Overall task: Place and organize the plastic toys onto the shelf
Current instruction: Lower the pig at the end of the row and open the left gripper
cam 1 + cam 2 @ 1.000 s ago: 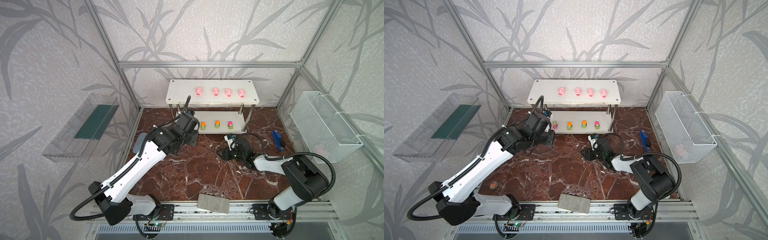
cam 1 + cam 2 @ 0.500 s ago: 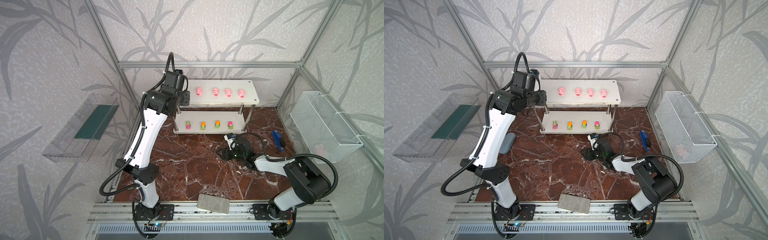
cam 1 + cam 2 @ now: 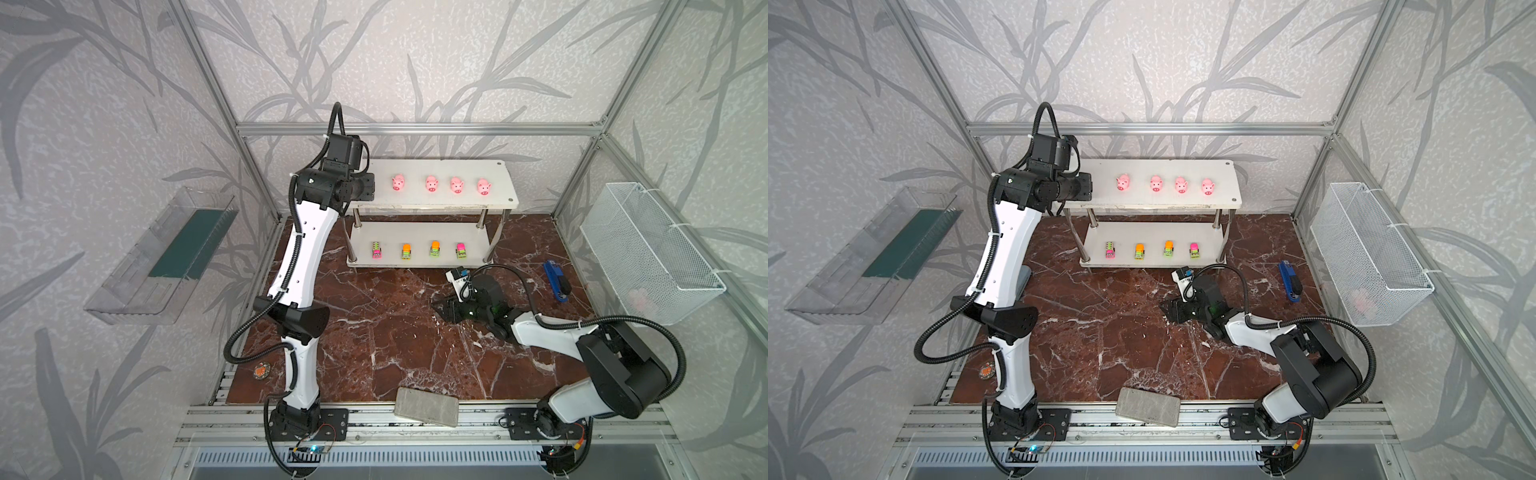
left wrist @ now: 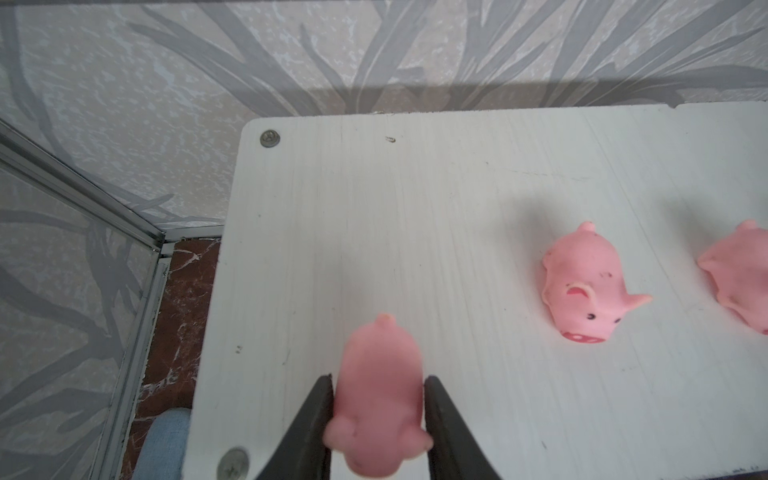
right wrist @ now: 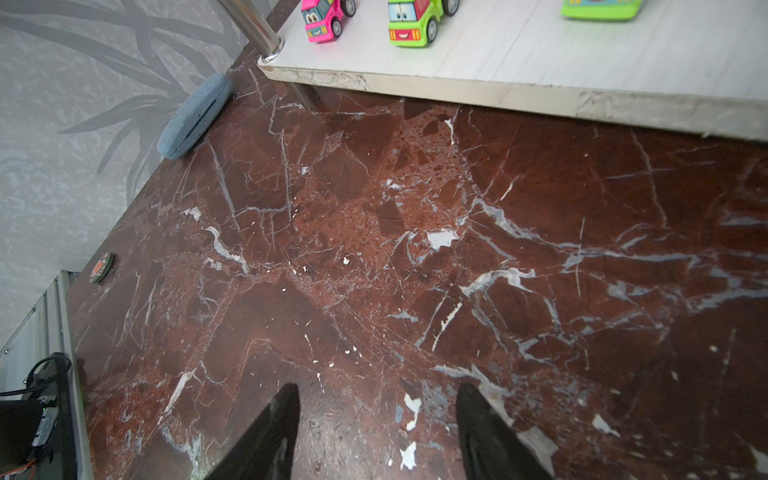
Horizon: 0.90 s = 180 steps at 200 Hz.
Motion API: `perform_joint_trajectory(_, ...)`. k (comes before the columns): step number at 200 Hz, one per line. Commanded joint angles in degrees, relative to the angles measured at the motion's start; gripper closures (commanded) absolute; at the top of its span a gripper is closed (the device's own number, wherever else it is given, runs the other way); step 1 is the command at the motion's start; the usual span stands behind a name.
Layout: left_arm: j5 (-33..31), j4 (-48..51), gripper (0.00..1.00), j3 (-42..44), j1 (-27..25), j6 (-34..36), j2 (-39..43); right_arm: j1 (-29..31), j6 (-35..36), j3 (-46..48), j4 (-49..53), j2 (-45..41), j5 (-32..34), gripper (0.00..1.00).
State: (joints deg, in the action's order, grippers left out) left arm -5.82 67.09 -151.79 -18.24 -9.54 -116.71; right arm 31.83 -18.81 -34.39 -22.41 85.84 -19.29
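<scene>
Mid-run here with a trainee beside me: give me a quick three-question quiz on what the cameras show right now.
1. Count: how many toy trucks stand on the lower board of the shelf?
2. Multiple choice: what does the left claw grip? A) a toy truck B) a pink pig C) nothing
3. True or false: the right claw is open and empty over the marble tabletop.
Key: 1 four; 2 B; 3 true.
</scene>
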Motion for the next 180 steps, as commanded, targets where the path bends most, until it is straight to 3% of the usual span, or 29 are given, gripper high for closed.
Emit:
perform_joint_trajectory(1, 0.91, -0.87, 0.64, -1.68, 0.13, 1.45, -0.61, 0.25, 0.57, -1.20, 0.35, 0.39, 0.39, 0.39)
perform_joint_trajectory(180, 1.78, -7.74, 0.66, 0.91, 1.50, 1.71, -2.87, 0.25, 0.61, -2.41, 0.31, 3.54, 0.79, 0.39)
